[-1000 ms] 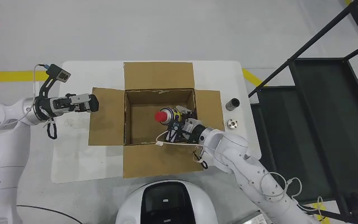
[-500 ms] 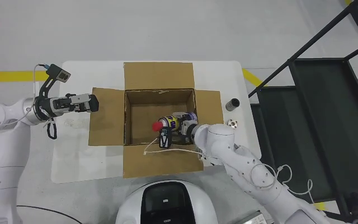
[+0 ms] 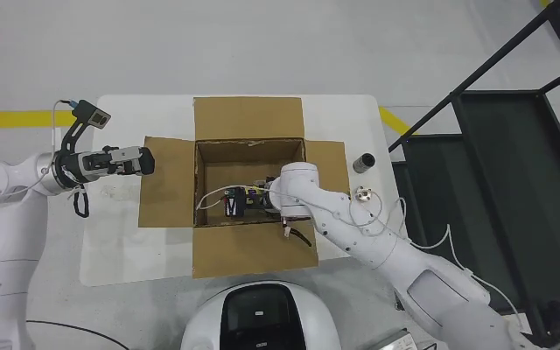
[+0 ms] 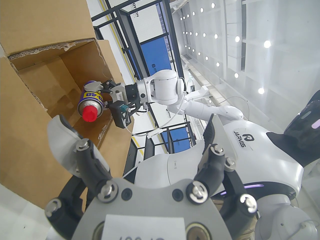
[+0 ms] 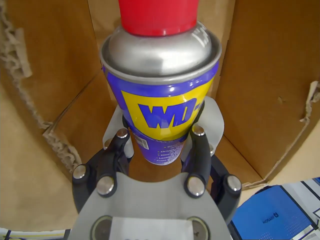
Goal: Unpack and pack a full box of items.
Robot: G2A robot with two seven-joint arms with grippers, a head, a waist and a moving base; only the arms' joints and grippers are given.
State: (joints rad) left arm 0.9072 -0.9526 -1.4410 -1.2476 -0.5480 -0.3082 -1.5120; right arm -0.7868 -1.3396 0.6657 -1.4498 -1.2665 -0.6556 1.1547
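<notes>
An open cardboard box (image 3: pixel 248 118) stands mid-table with its flaps folded out. My right gripper (image 3: pixel 255 192) is inside it, shut on a blue and yellow spray can (image 5: pixel 162 101) with a red cap (image 5: pixel 157 3). From the left wrist view, the spray can (image 4: pixel 91 97) lies tilted nearly flat above the box floor, its cap pointing towards the left wall, with the right gripper (image 4: pixel 106 93) clamped on its base end. My left gripper (image 3: pixel 144 160) hovers over the box's left flap, open and holding nothing (image 4: pixel 136 131).
Two small metal cylinders (image 3: pixel 363 162) (image 3: pixel 363 193) stand on the white table (image 3: pixel 114 245) to the right of the box. A black metal frame (image 3: pixel 472 157) rises beyond the table's right edge. Table space to the box's left is bare.
My right arm swung leftwards and down into the box, lowering the can. The left arm has not moved.
</notes>
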